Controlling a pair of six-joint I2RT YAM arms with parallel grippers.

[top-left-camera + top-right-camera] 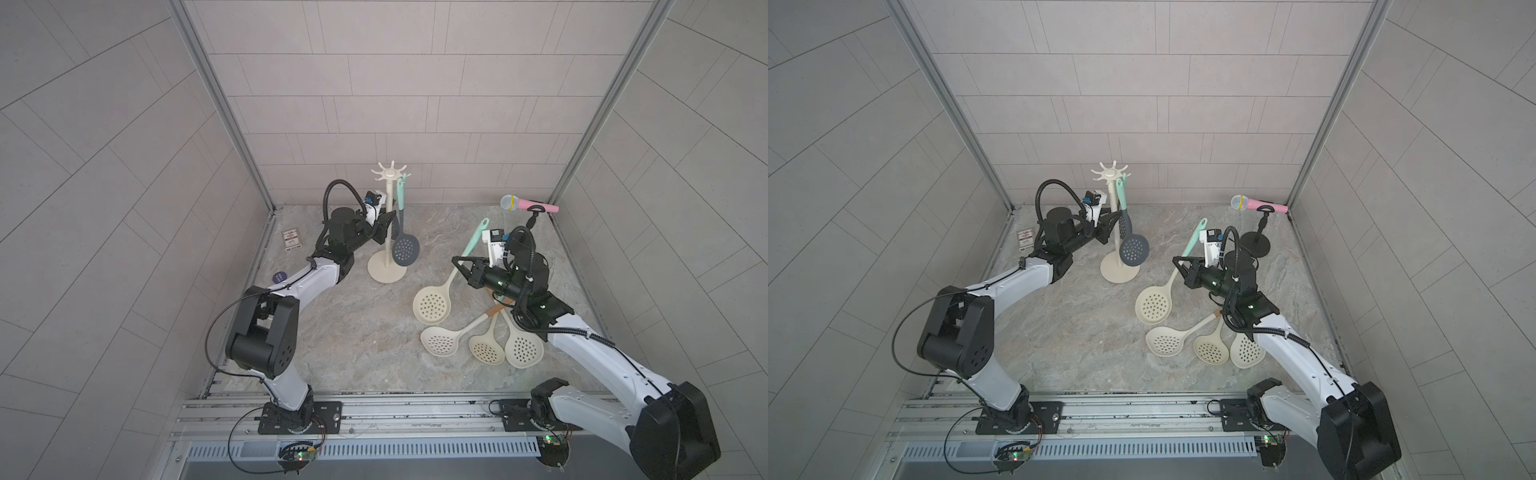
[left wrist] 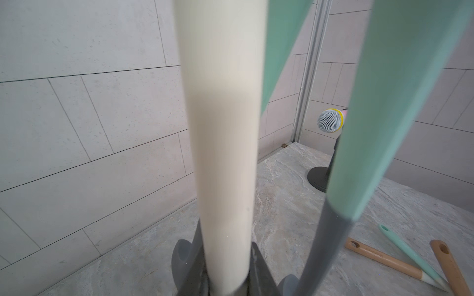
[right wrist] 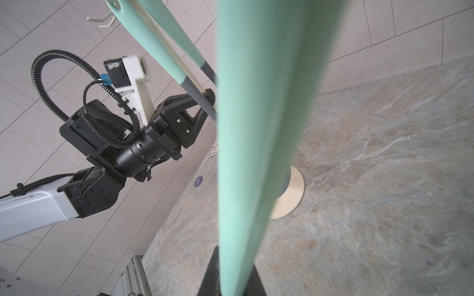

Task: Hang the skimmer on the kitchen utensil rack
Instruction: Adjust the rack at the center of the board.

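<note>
The cream kitchen utensil rack (image 1: 386, 270) (image 1: 1119, 270) stands at the back of the table, and my left gripper (image 1: 388, 220) (image 1: 1111, 218) (image 2: 227, 246) is shut on its pole (image 2: 223, 153). A grey skimmer with a mint handle (image 1: 406, 249) (image 1: 1133, 250) hangs from the rack's crown (image 1: 388, 170). My right gripper (image 1: 460, 262) (image 1: 1178, 262) (image 3: 234, 258) is shut on the mint handle (image 3: 256, 128) of a cream skimmer (image 1: 432, 305) (image 1: 1153, 306). That skimmer is tilted, with its head low near the table and its handle tip pointing up and back.
Three more cream skimmers (image 1: 486, 349) lie fanned on the table under my right arm. A pink microphone (image 1: 530, 203) sits on a short black stand (image 1: 1255, 243) at the back right. A small card (image 1: 291, 240) and a purple disc (image 1: 279, 277) lie at the left.
</note>
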